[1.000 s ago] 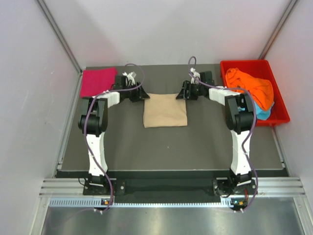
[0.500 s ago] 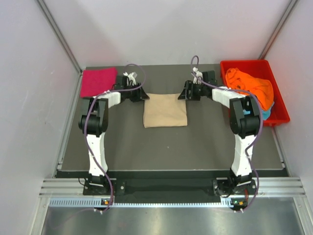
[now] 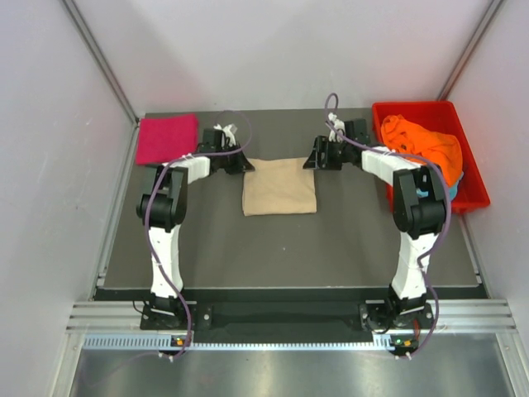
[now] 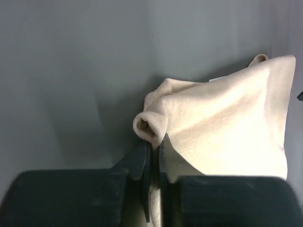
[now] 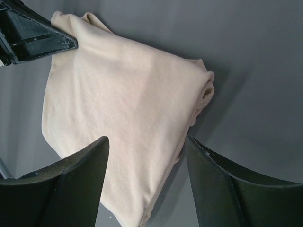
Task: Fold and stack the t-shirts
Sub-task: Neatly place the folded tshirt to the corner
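Note:
A folded beige t-shirt [image 3: 279,186] lies in the middle of the table. My left gripper [image 3: 246,164] is at its back left corner, and the left wrist view shows the jaws [image 4: 154,144] shut on a bunched fold of that corner [image 4: 150,125]. My right gripper [image 3: 312,159] hovers over the back right corner, open, its fingers straddling the cloth's edge [image 5: 146,142] without pinching it. A folded magenta-pink t-shirt [image 3: 167,138] lies at the back left. An orange t-shirt [image 3: 421,142] is crumpled in the tray, with a bit of light blue t-shirt [image 3: 454,183] under it.
The red plastic tray [image 3: 473,169] stands at the back right, close to the right arm's elbow. White walls enclose the dark mat on three sides. The left gripper's finger [image 5: 38,40] shows at the top left of the right wrist view.
My left gripper has closed on the beige t-shirt's back left corner after edging toward it. The right gripper stays open and has shifted slightly; its elbow has swung right.

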`<state>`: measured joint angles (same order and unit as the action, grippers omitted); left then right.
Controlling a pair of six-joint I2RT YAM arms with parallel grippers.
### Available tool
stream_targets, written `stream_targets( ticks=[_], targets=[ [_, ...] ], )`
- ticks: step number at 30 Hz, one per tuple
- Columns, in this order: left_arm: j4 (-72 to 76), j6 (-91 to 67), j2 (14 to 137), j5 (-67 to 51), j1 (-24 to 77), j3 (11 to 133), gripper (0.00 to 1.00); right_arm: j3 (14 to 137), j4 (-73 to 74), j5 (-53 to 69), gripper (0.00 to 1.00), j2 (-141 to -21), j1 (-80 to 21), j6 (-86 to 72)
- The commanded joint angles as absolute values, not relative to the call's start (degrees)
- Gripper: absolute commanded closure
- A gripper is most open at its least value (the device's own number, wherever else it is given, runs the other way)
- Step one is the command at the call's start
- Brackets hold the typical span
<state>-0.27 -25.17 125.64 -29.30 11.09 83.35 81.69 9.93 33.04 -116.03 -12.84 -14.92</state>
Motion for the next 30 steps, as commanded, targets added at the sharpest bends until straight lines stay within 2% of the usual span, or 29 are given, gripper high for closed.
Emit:
stream_targets(
  ticks=[1,5,8,14,24,30],
  targets=[
    [-8.7,-24.2,127.8,-23.2,12.6,80.9,1.0,81.3,10.2,32.5,0.34,-111.4,-12.4,-13.6],
    [-12.4,-23.6,120.9,-14.4,16.4,83.0,1.0,79.3,9.9,32.4,0.34,-109.3,-12.7,-14.6],
    [-18.5,-23.5,117.4,-2.5,20.5,85.5,1.0,74.0,8.3,30.6,0.34,-105.5,-13.1,-14.9],
    [-22.6,-25.5,114.6,11.3,25.7,87.2,1.0,65.1,7.9,27.6,0.34,-97.4,-13.4,-15.0],
    [-28.1,-28.3,115.1,22.5,29.2,90.3,1.0,62.3,9.1,25.8,0.33,-92.2,-13.3,-15.6],
    [-29.1,-29.7,115.8,23.5,29.5,92.6,1.0,62.1,9.3,26.0,0.33,-92.3,-13.3,-16.3]
  ],
)
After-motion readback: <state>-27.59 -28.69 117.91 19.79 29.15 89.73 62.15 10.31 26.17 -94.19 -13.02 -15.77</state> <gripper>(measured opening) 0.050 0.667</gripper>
